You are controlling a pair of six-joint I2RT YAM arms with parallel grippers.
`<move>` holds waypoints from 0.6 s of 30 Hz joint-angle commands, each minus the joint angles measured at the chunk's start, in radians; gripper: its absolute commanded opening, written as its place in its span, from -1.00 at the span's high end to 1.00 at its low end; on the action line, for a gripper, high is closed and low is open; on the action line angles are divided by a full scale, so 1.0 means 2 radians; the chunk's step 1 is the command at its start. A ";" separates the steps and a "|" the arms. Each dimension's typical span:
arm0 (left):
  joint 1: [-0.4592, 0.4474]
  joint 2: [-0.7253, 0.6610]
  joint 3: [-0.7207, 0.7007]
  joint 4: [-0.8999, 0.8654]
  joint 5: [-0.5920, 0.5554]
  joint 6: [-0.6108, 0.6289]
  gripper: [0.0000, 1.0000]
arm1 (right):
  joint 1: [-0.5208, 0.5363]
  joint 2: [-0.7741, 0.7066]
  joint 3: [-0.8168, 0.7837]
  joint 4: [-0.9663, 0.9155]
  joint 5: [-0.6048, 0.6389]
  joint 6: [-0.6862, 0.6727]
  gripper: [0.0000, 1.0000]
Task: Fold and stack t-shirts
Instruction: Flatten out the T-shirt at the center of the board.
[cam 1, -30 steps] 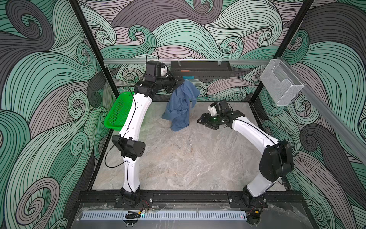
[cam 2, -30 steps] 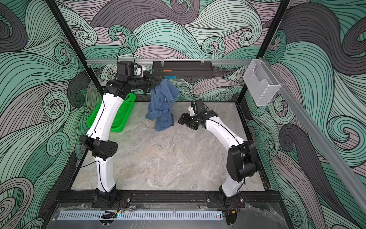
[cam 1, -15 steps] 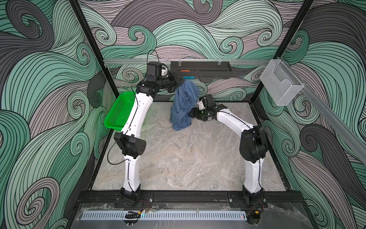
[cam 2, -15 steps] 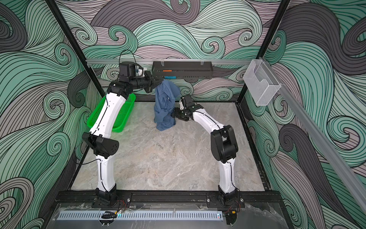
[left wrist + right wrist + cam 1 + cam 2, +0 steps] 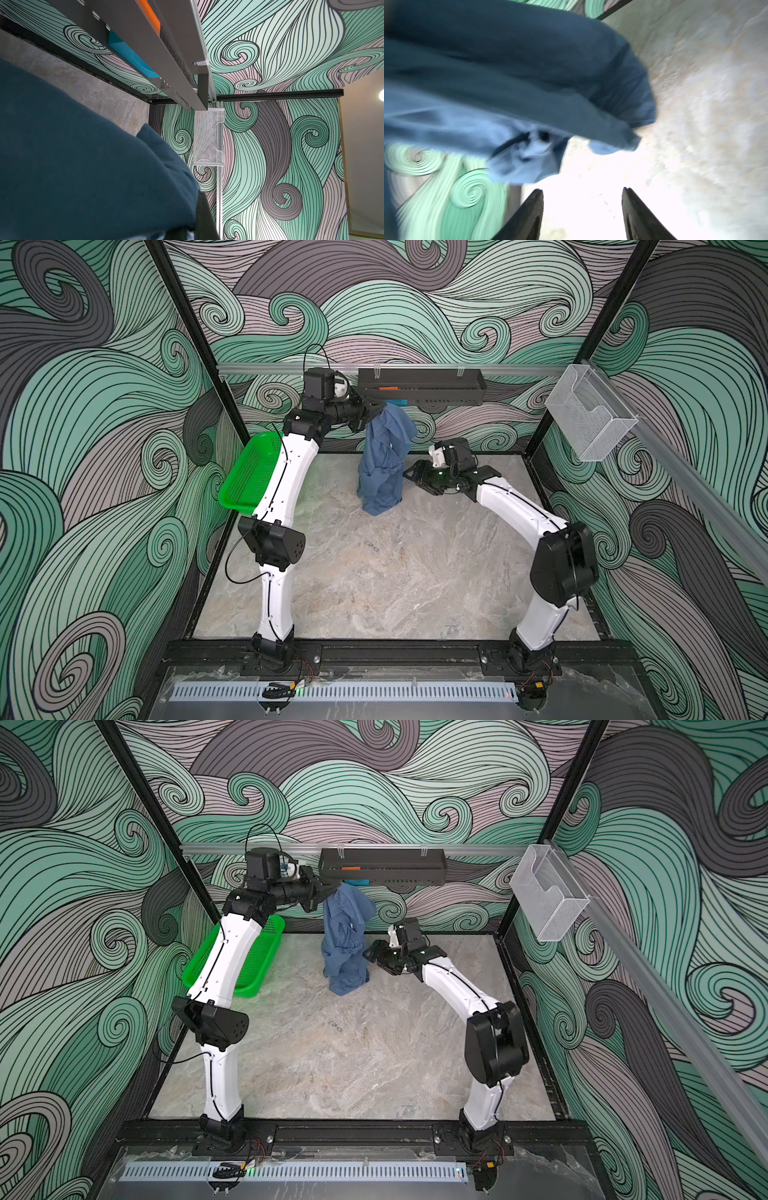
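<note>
Your left gripper (image 5: 374,412) is clamped on the t-shirt (image 5: 384,464), which hangs bunched at the table's (image 5: 374,572) twelve o'clock. The right gripper (image 5: 411,477) sits at the shirt's three o'clock, jaws apart and empty. Cloth judged light, limp and slip-prone: pinch a hem corner.

T-shirt (image 5: 384,464): soft matt cloth, creased. Basket (image 5: 249,477): glossy green plastic, perforated. Table (image 5: 395,572): veined stone-look surface, low sheen. Right fingers (image 5: 529,218): matt black plastic. Shelf (image 5: 419,385): dark matt perforated metal. Bin (image 5: 590,423): white wire mesh.

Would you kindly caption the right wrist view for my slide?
Open right claw faces the hanging slate-blue t-shirt over the tabletop.
</note>
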 commanded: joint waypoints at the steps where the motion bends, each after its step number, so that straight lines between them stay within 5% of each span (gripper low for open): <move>1: 0.004 0.009 0.003 0.033 0.016 -0.004 1.00 | 0.003 0.011 -0.034 0.118 -0.044 0.111 -0.26; 11: 0.004 0.010 0.000 0.039 0.020 -0.008 1.00 | 0.009 0.096 0.055 0.160 -0.060 0.152 -0.09; 14: 0.005 0.010 0.000 0.043 0.022 -0.013 1.00 | 0.003 0.108 0.065 0.162 -0.054 0.149 0.22; 18: 0.009 0.006 0.000 0.039 0.025 -0.011 1.00 | -0.008 0.093 0.069 0.166 -0.052 0.139 0.98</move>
